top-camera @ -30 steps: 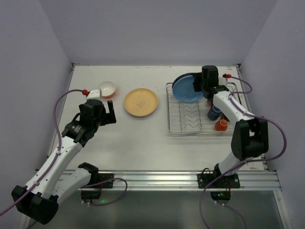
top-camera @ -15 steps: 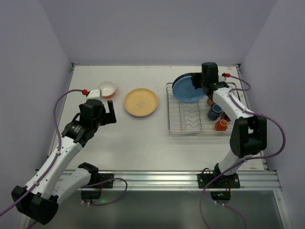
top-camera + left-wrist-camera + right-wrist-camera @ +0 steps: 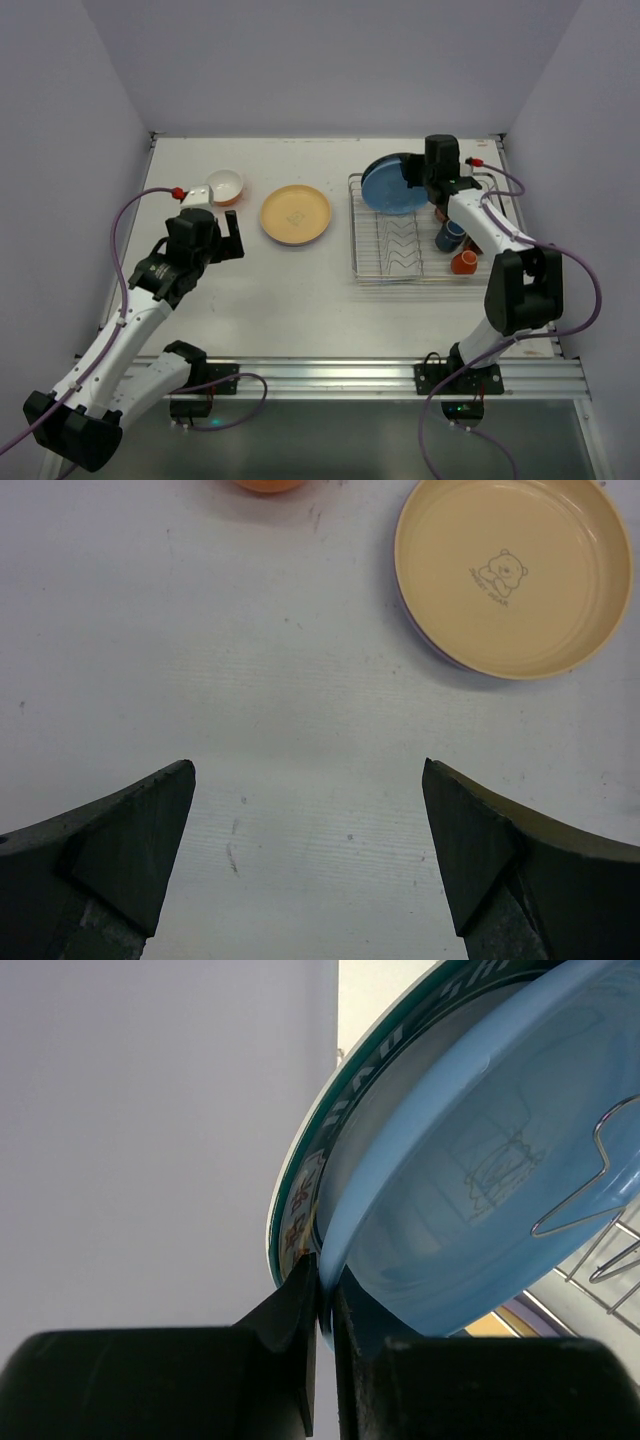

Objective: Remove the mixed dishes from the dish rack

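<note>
The silver wire dish rack [image 3: 400,262] stands at the right. A blue plate [image 3: 390,188] stands on edge at its far end, with a dark-rimmed white plate [image 3: 300,1200] right behind it. My right gripper [image 3: 418,178] is shut on the blue plate's rim [image 3: 325,1290]. A blue mug [image 3: 450,236] and an orange mug [image 3: 463,263] lie in the rack's right side. The yellow plate [image 3: 296,214] and the orange bowl [image 3: 225,187] sit on the table. My left gripper [image 3: 233,238] is open and empty over bare table, left of the yellow plate [image 3: 512,572].
Purple cables trail from both arms. The back wall is close behind the rack. The table's right edge runs just beside the rack. A lilac plate edge [image 3: 540,1318] shows under the yellow one in the right wrist view.
</note>
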`<control>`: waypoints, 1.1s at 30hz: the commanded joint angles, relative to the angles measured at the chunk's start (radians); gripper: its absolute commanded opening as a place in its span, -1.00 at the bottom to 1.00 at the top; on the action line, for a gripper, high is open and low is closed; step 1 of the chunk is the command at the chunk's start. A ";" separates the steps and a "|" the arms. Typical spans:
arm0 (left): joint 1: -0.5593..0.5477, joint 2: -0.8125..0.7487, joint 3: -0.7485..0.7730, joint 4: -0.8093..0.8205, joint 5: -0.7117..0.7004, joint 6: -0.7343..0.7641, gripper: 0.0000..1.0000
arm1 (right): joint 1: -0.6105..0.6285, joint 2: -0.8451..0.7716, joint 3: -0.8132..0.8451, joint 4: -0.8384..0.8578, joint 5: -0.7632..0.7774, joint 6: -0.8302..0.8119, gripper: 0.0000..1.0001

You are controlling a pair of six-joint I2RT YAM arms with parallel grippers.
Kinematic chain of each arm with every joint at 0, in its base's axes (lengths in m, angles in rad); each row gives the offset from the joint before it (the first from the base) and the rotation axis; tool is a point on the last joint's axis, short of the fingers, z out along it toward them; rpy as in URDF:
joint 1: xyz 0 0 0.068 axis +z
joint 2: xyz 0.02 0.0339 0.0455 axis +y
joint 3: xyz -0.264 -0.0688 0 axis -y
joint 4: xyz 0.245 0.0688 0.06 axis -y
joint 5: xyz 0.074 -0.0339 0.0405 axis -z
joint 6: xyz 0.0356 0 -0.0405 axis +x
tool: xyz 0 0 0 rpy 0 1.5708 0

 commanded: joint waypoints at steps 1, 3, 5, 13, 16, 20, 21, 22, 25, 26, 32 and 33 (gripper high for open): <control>-0.006 -0.015 -0.011 0.044 0.008 0.029 1.00 | 0.000 -0.038 -0.036 0.014 -0.018 0.021 -1.00; -0.006 -0.015 -0.011 0.044 0.008 0.029 1.00 | 0.000 -0.052 -0.044 0.026 -0.019 0.021 -1.00; -0.006 -0.017 -0.011 0.044 0.006 0.029 1.00 | 0.000 -0.058 -0.053 0.040 -0.018 0.020 -1.00; -0.006 -0.026 -0.013 0.044 0.003 0.027 1.00 | 0.000 -0.127 -0.128 0.115 0.008 0.049 -1.00; -0.006 -0.029 -0.013 0.044 0.001 0.027 1.00 | 0.000 -0.143 -0.132 0.128 0.005 0.052 -1.00; -0.006 -0.027 -0.013 0.044 0.003 0.027 1.00 | 0.000 -0.162 -0.133 0.135 -0.005 0.060 -1.00; -0.006 -0.029 -0.013 0.044 0.003 0.027 1.00 | 0.002 -0.167 -0.138 0.143 -0.007 0.060 -1.00; -0.006 -0.029 -0.013 0.044 0.003 0.027 1.00 | 0.002 -0.170 -0.138 0.151 -0.005 0.058 -1.00; -0.008 -0.032 -0.013 0.045 0.006 0.027 1.00 | 0.002 -0.184 -0.132 0.151 -0.005 0.054 -1.00; -0.008 -0.032 -0.013 0.045 0.009 0.027 1.00 | 0.002 -0.189 -0.130 0.146 -0.007 0.051 -1.00; -0.011 -0.041 -0.014 0.050 0.014 0.029 1.00 | 0.002 -0.210 -0.116 0.123 -0.024 0.044 -1.00; -0.011 -0.043 -0.016 0.050 0.014 0.029 1.00 | 0.002 -0.222 -0.116 0.125 -0.025 0.043 -1.00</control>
